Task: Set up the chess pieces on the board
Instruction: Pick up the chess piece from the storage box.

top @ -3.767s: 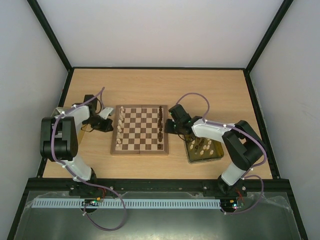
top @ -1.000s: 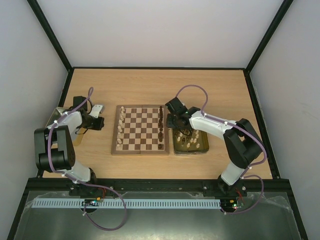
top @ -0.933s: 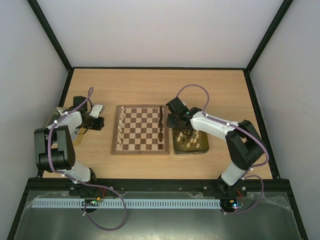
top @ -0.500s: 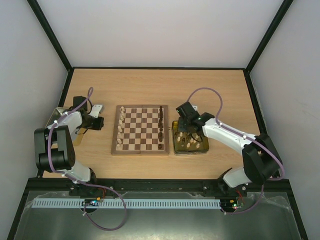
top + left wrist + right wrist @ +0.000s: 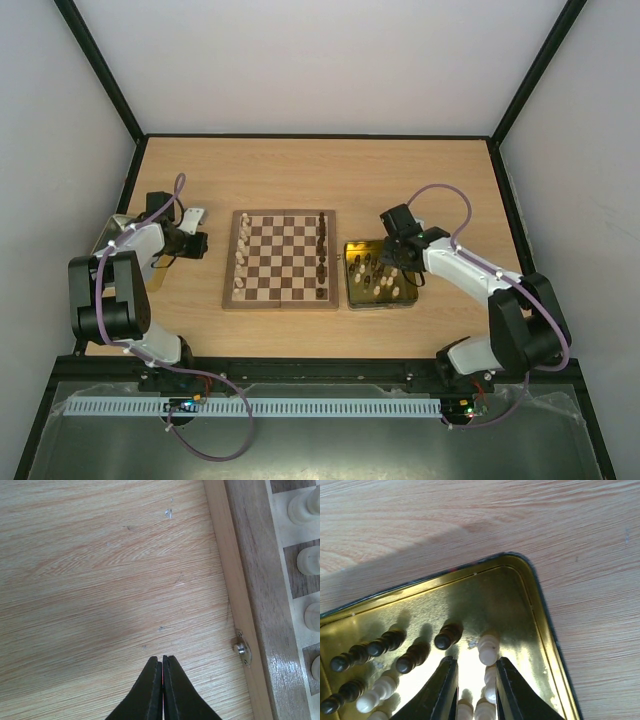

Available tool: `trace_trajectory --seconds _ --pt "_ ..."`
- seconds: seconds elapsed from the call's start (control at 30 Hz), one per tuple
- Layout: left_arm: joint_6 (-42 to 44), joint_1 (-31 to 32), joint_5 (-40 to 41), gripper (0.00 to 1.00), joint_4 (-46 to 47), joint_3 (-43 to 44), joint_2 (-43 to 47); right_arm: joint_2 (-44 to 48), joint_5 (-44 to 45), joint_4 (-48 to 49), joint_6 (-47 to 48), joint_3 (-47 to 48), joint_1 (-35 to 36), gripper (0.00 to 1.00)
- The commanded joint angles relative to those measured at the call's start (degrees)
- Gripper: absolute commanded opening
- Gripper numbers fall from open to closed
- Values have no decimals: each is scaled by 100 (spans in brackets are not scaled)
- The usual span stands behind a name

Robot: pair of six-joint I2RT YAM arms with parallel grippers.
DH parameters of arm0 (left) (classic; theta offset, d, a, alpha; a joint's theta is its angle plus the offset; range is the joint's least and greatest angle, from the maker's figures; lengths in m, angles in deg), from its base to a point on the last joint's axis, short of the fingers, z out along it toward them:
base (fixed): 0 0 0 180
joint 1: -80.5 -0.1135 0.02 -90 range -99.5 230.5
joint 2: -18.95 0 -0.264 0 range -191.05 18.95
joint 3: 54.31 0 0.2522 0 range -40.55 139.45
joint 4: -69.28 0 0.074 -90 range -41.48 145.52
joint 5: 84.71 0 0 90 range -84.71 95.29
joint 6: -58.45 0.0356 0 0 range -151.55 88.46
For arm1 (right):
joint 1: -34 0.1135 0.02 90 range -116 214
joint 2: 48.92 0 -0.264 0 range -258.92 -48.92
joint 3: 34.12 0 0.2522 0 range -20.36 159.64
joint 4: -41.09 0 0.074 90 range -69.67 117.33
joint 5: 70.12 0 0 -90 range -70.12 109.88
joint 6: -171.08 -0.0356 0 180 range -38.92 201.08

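Over tray, my right gripper hangs narrowly parted, empty, above cream pieces; I risk toppling crowded neighbours when closing. Left gripper pinched tight beside board, already part-filled.

Table; board and tray atop.

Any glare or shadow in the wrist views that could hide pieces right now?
Right wrist: the tray glares bright at the right gripper, so the cream pieces there blend in; a soft shadow crosses the table. Left wrist: sharp, only mild sheen on the board's border.
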Motion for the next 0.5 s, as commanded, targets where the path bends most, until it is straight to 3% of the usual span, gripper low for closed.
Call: trace_trajectory --seconds 0.0,0.47 --pt "-40 -17 -121 4 21 -57 177 -5 -57 -229 -38 -88 -189 21" --pt "-49 -17 -161 4 30 -71 269 -434 -400 53 -42 -116 -305 21"
